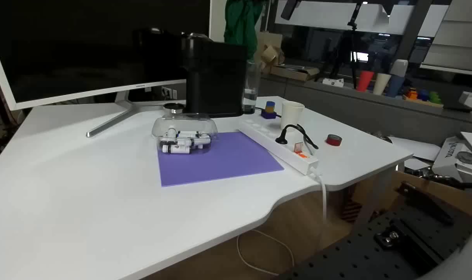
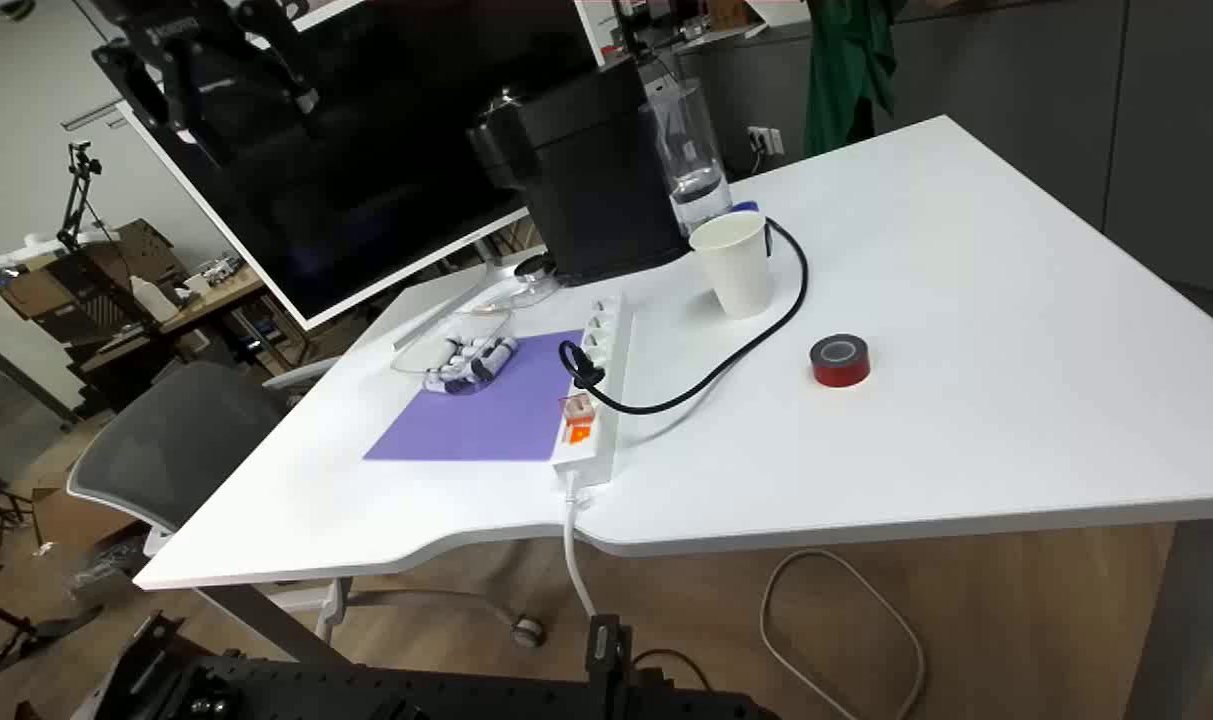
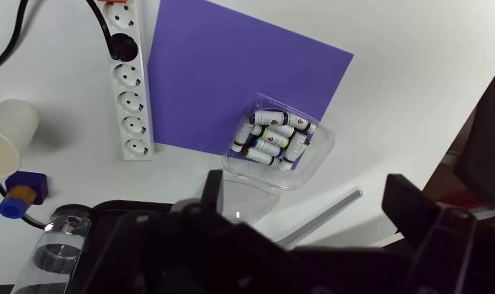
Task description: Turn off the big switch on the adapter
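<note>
The adapter is a long white power strip [image 1: 272,146] [image 2: 616,350] [image 3: 132,114] lying on the white table. The big switch, an orange-red rocker [image 1: 302,154] [image 2: 579,434], sits at its near end by the white cord. A small transparent flap [image 1: 298,147] [image 2: 579,408] stands up beside it. In the wrist view only an orange edge shows at the top, so the switch is mostly out of view there. A black plug [image 2: 586,372] [image 3: 125,47] is in a socket. My gripper [image 2: 256,125] [image 3: 304,183] is open and empty, high above the table, far from the switch.
A transparent box of small bottles [image 1: 185,142] [image 3: 271,139] lies partly on a purple sheet [image 1: 224,163]. A white cup [image 1: 291,112] [image 2: 734,265] and red tape [image 2: 839,360] stand beside the strip. A black machine [image 1: 216,77] and large monitor [image 1: 95,50] stand behind.
</note>
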Robot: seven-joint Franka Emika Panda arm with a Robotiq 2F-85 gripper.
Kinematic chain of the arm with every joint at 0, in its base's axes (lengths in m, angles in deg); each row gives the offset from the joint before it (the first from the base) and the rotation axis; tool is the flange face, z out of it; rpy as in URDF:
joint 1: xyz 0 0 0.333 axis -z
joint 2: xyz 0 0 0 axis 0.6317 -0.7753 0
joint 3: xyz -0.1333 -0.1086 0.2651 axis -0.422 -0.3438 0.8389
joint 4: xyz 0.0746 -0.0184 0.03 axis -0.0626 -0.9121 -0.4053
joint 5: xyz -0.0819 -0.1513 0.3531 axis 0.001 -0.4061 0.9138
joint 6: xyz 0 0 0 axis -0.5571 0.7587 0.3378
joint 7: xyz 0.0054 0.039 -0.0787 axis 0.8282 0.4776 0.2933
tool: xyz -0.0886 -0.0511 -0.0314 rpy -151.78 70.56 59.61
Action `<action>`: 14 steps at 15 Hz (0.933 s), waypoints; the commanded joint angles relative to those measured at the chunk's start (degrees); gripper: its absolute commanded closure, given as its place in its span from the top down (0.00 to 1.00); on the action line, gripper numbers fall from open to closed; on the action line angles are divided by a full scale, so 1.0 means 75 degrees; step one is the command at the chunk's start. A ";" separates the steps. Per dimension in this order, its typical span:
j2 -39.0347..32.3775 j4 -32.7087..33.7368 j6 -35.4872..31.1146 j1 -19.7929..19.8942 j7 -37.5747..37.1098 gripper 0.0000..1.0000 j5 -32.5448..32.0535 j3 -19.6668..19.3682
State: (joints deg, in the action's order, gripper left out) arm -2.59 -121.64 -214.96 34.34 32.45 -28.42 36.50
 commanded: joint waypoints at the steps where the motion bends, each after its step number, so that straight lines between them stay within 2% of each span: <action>1: -0.0013 0.0012 0.0011 0.0104 0.0047 1.00 0.0065 0.0098; 11: -0.0011 0.0012 -0.0009 0.0103 0.0047 1.00 0.0065 0.0097; 14: -0.0226 -0.0295 -0.0550 0.0208 -0.0056 1.00 -0.0104 0.0214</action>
State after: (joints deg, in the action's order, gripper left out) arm -2.76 -122.06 -215.74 34.52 32.47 -28.46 36.81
